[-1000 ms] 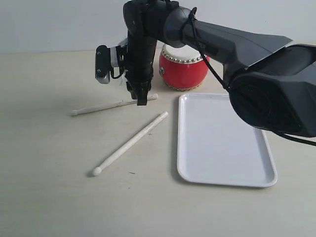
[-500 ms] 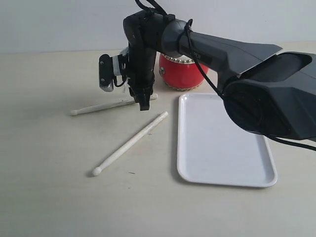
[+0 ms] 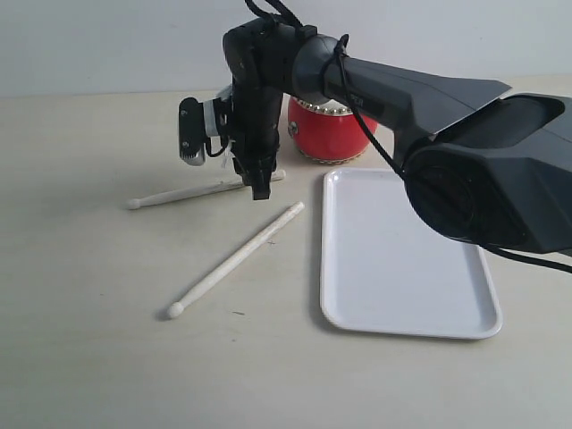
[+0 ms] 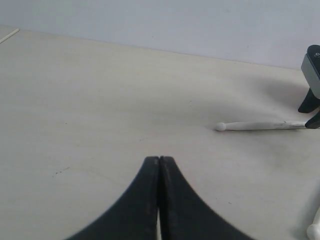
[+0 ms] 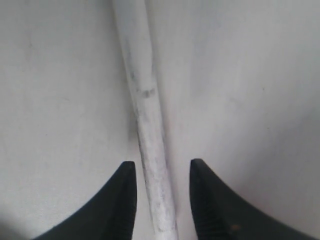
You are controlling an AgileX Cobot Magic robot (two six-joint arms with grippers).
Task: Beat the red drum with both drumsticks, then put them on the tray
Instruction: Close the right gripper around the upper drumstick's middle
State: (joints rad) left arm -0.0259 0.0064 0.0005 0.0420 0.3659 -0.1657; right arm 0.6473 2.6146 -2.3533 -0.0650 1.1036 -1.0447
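Note:
The red drum (image 3: 329, 134) stands at the back, partly hidden behind my right arm. Two drumsticks lie on the table left of the white tray (image 3: 402, 259): the far drumstick (image 3: 183, 192) and the near drumstick (image 3: 237, 259). My right gripper (image 3: 259, 186) reaches across and points down over the far stick's butt end. In the right wrist view it (image 5: 161, 169) is open, one finger on each side of that drumstick (image 5: 142, 90), not pinching it. My left gripper (image 4: 159, 160) is shut on nothing, high over bare table. It faces bare table, with the far drumstick (image 4: 260, 126) off to the right.
The right arm's dark links (image 3: 411, 80) span the upper right of the exterior view, above the tray's far end. The right gripper's fingers (image 4: 311, 107) show at the edge of the left wrist view. The left arm does not appear in the exterior view.
Over the last second my right gripper shifted slightly right and dipped a little lower onto the far drumstick; in the last half second it has held still. Both sticks lie unmoved.

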